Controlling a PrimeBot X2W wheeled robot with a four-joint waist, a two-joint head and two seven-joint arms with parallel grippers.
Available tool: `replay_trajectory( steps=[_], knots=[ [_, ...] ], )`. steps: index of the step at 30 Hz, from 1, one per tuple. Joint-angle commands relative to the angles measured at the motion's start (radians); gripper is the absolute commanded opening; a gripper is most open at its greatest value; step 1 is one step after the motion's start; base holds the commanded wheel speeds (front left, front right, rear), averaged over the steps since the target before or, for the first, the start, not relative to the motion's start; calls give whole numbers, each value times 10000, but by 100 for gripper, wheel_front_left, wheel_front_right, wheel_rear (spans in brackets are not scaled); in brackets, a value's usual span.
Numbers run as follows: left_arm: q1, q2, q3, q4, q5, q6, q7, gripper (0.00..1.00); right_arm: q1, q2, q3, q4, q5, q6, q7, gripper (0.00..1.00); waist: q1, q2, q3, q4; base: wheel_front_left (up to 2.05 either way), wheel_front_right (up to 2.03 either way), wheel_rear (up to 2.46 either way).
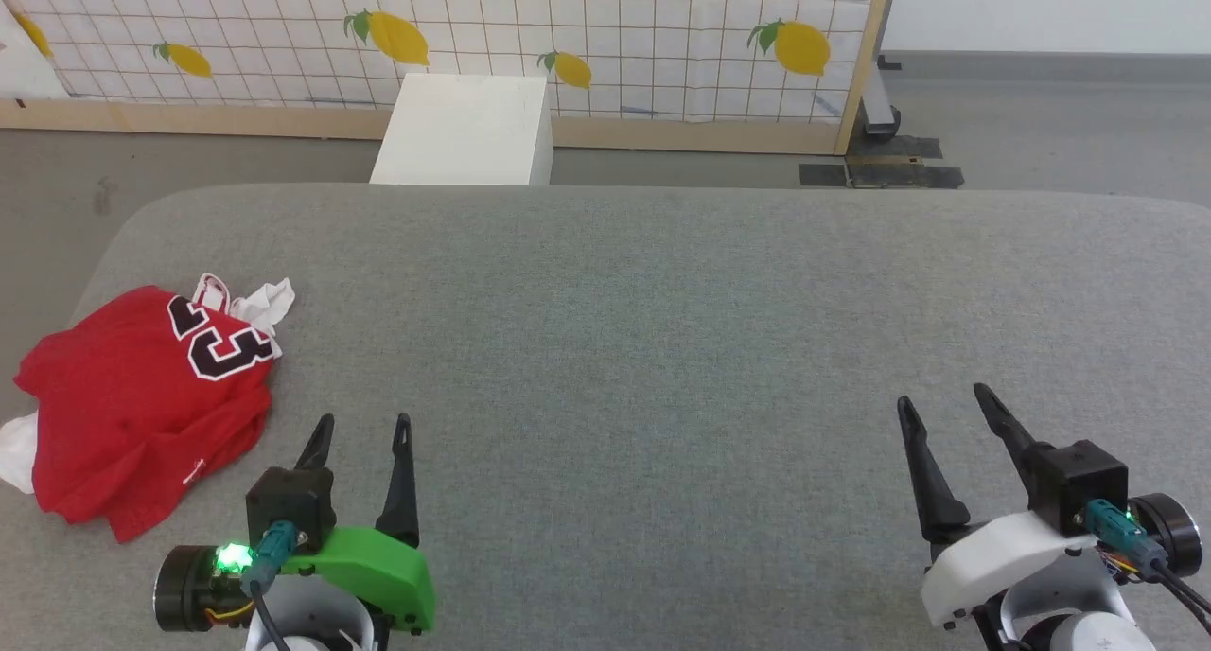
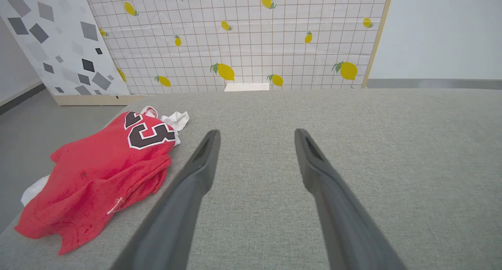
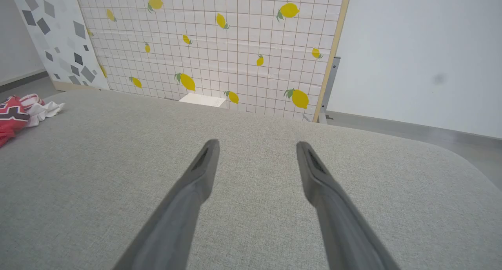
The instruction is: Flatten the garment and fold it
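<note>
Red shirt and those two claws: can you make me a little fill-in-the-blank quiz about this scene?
1. The garment lies crumpled on the robot's ____ side of the table.
2. The black number on it is outlined in ____.
3. The left gripper and the right gripper both have their jaws ____, holding nothing.
4. The panel behind the table is printed with yellow ____.

Missing words: left; white; open; lemons.
</note>
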Motion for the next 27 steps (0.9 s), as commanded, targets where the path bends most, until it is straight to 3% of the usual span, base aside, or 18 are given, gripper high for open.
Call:
replay_trajectory(
  steps=[1,13,27],
  knots=[
    [56,1,-13,-43,-60,93,-109,100,-20,2,-55,-1,92,-1,-113,100,0,0,1,14,0,0,0],
    [191,2,-73,-81,-231,182,-354,100,40,4,-60,5,56,-3,-360,100,0,0,-70,355,0,0,0],
    [478,3,-62,-143,-360,235,-646,100,182,7,69,38,45,-5,-653,100,0,0,-280,1379,0,0,0]
  ],
)
